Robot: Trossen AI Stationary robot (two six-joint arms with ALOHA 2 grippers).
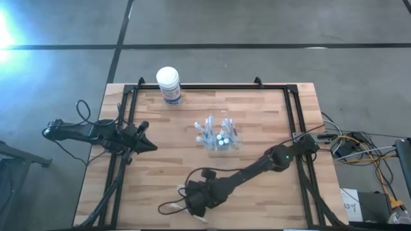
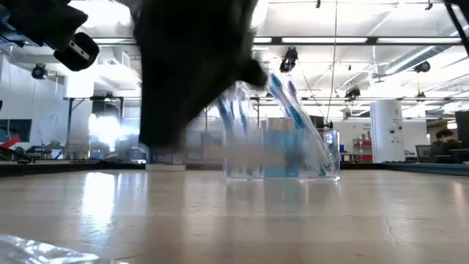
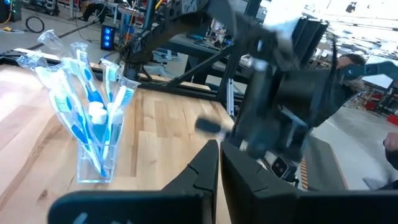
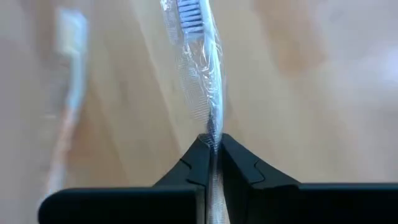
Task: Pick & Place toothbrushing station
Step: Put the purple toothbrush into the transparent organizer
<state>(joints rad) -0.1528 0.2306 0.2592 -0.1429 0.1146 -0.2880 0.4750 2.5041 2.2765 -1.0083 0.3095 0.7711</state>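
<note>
The small clear plastic toothbrush holder (image 1: 218, 136) stands upright near the middle of the pale wooden table (image 1: 257, 109), with several blue-and-white wrapped toothbrushes (image 3: 93, 112) fanning out of its top. In the low view the holder (image 2: 282, 150) sits on the far half of the table, partly screened by a dark blurred arm link. Behind it, at the far edge of the table and well apart, stands a white round tub with a blue label (image 1: 169, 85).

The right gripper (image 1: 199, 206) is down at the near edge of the table, well apart from the holder, its arm stretching back across the wood toward the right side. Its fingers (image 4: 239, 168) are pressed together on a single toothbrush in a clear crinkled wrapper (image 4: 200, 68), whose bristled head points away from the wrist. A second, blurred toothbrush (image 4: 68, 93) lies on the wood beside it.

The left gripper (image 1: 146, 145) waits at the left edge of the table, level and pointing toward the holder, its fingertips (image 3: 208, 158) nearly touching, holding nothing.
</note>
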